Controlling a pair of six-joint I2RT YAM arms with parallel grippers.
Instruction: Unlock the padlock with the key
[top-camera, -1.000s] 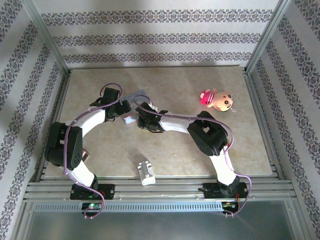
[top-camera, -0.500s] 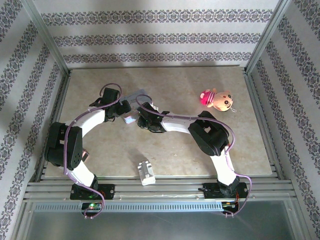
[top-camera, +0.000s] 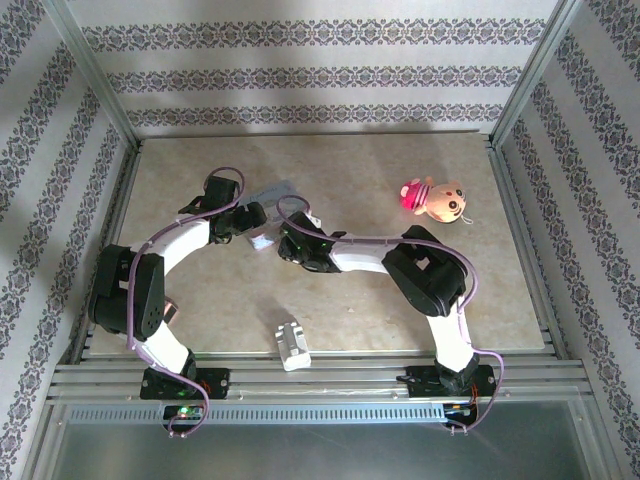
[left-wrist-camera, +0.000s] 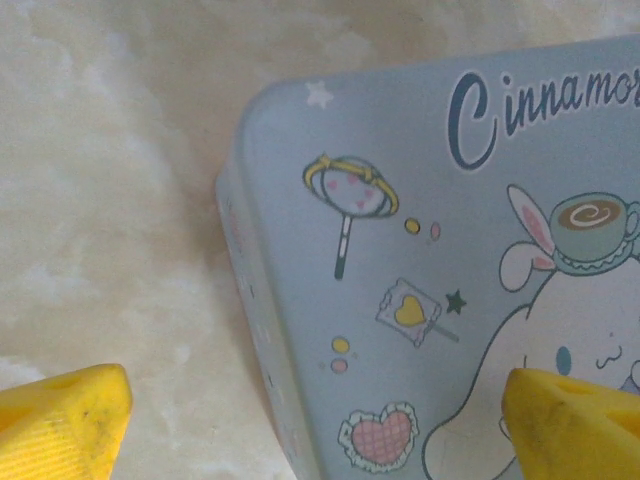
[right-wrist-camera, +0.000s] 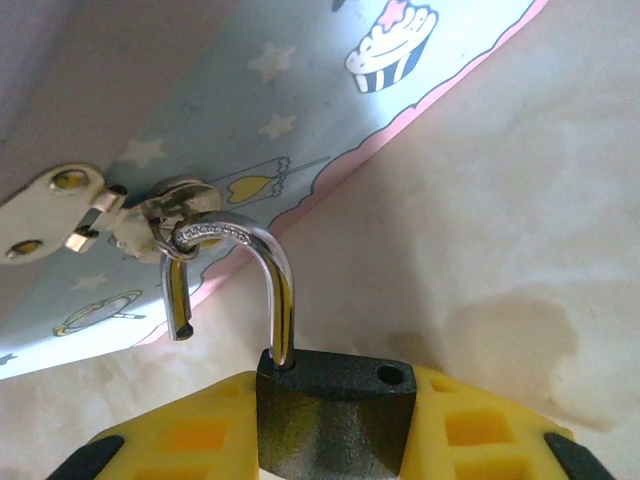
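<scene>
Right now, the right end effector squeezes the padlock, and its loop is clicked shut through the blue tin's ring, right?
Not shut. The right wrist view shows the padlock's loop open, one leg free of its hole. The right end effector does squeeze the padlock, its loop through the blue tin's ring.

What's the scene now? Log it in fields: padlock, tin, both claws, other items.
padlock: shackle open, one leg out of the body, looped through the hasp of the tin
right claw: shut on padlock body
left claw: open, over tin's corner
tin: pale blue, on table
other: plush toy, ridged block, both apart from tin
</scene>
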